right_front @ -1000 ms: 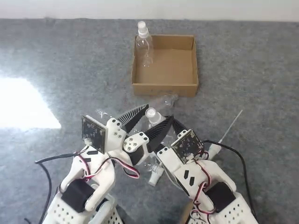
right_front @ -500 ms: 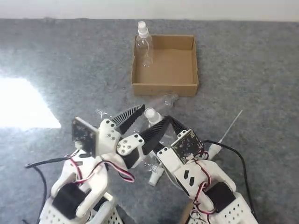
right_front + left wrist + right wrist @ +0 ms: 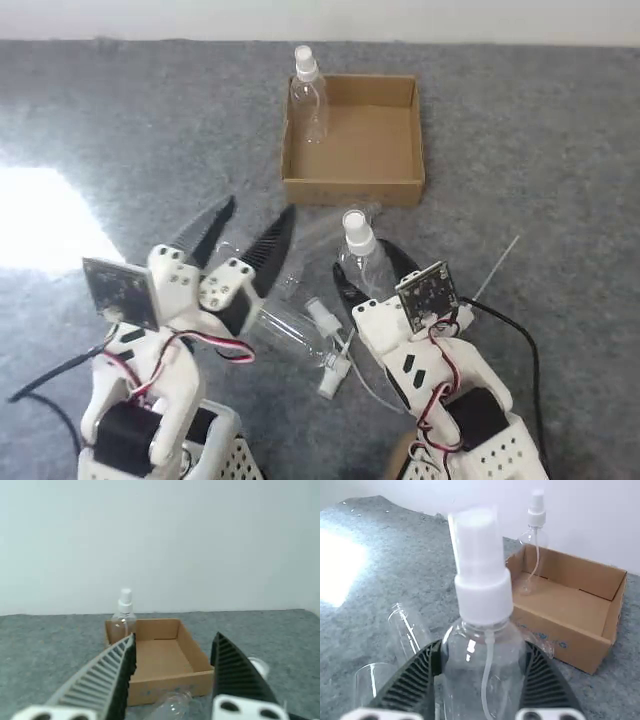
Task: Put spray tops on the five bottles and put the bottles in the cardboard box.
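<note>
A: Change noted: the left pincer (image 3: 255, 212) has swung off to its own side, away from the clear plastic bottle with the white spray top (image 3: 362, 265). A second ago both pincers crowded that bottle.
B: Jaws on the left?
A: Spread wide, nothing between them, hanging over the grey table (image 3: 120, 120).
B: And the right pincer (image 3: 368, 274)?
A: Pinching the bottle round its body, upright, top seated on the neck. The bottle has shifted a little toward the open brown cardboard box (image 3: 350, 190) and is now just short of its near wall.
B: So capping looks finished on this one.
A: My reading, yes. Next is likely the carry into the box, beside the capped clear bottle (image 3: 307, 100) already standing in its far corner.
B: Remaining stock?
A: An uncapped clear bottle (image 3: 290, 335) lying on the table between the arms, with a loose white spray top (image 3: 330, 372) near it. The others are hard to count, clear plastic on grey. Well short of five.
</note>
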`<state>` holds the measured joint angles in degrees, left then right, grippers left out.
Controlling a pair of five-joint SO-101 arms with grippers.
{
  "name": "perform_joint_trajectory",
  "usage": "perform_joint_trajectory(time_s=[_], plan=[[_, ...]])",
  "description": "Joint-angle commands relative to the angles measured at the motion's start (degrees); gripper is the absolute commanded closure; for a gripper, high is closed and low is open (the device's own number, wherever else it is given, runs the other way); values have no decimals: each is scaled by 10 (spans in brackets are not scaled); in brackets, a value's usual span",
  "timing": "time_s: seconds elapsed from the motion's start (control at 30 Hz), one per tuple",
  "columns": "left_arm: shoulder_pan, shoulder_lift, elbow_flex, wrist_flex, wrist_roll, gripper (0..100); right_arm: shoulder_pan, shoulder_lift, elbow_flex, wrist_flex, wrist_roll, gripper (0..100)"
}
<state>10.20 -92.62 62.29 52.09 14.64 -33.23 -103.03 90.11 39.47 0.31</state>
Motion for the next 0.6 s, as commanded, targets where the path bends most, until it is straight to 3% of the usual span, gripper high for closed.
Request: perform_joint_trajectory(time_s=[0.0, 0.17, 0.3, 0.57], plan=[[-81, -2, -22, 33, -6, 776, 22, -10, -43, -32, -8, 939], [-188, -2, 22, 53, -2, 776, 38, -7, -48, -62, -8, 939], [-200, -2, 87, 16, 20, 776, 43, -7, -48, -112, -7, 940], [-222, -2, 91, 12, 38, 776, 42, 15, -118, -148, -4, 940]])
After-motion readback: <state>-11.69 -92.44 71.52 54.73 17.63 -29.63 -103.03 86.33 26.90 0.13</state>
